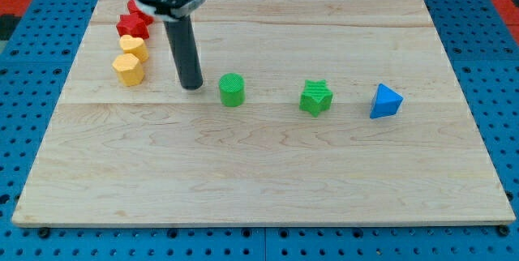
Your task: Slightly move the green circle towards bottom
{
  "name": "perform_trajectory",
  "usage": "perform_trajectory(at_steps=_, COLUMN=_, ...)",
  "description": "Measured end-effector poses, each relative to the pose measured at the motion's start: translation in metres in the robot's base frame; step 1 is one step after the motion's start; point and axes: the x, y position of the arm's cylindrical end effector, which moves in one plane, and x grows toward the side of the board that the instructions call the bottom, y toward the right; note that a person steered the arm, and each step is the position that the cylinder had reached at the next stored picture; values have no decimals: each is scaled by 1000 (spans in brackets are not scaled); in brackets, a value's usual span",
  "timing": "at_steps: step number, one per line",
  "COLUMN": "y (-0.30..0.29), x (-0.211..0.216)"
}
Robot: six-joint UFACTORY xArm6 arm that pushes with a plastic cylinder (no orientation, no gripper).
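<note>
Green circle [232,90] sits upright on the table [268,180], a bit left of centre, roughly mid-depth. It's a short round block w/ a ribbed top face.

My tip [192,87] is just beside it on the left, approx level w/ it in depth, maybe a touch farther back. A narrow strip of bare wood shows between the two, so apart, not touching. The rod rises straight up from the tip to a wider dark collar at the view's top edge, which covers part of the far left of the table.

No jaws on this arm: just the plain rod, nothing gripped, and no open or closed state to tell.

Right of the circle, well apart, is a green star [316,97], about the same depth. Further right again is a blue triangle block [386,101], near the star but not touching it.

Far left holds a tight cluster: yellow hexagon [128,69] nearest, a yellow heart block [134,48] just behind and touching it, then a red star [132,26] behind that. One more red block [136,7] is farthest back, partly hidden by the collar, shape unclear.

Around the table is a blue pegboard [503,91].
</note>
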Motion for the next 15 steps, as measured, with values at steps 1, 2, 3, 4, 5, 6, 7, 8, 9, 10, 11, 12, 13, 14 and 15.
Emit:
perform_trajectory(at_steps=1, y=20, x=-33)
perform_trajectory(at_steps=2, y=52, x=-37)
perform_trajectory(at_steps=3, y=57, x=-26)
perform_trajectory(at_steps=4, y=42, x=-7)
perform_trajectory(at_steps=5, y=42, x=4)
perform_trajectory(at_steps=6, y=48, x=5)
perform_trajectory(at_steps=7, y=49, x=5)
perform_trajectory(at_steps=8, y=49, x=7)
perform_trajectory(at_steps=9, y=49, x=8)
perform_trajectory(at_steps=10, y=49, x=9)
perform_trajectory(at_steps=11, y=49, x=13)
perform_trajectory(at_steps=12, y=49, x=16)
perform_trajectory(at_steps=13, y=37, x=15)
perform_trajectory(at_steps=14, y=8, x=16)
perform_trajectory(at_steps=15, y=7, x=43)
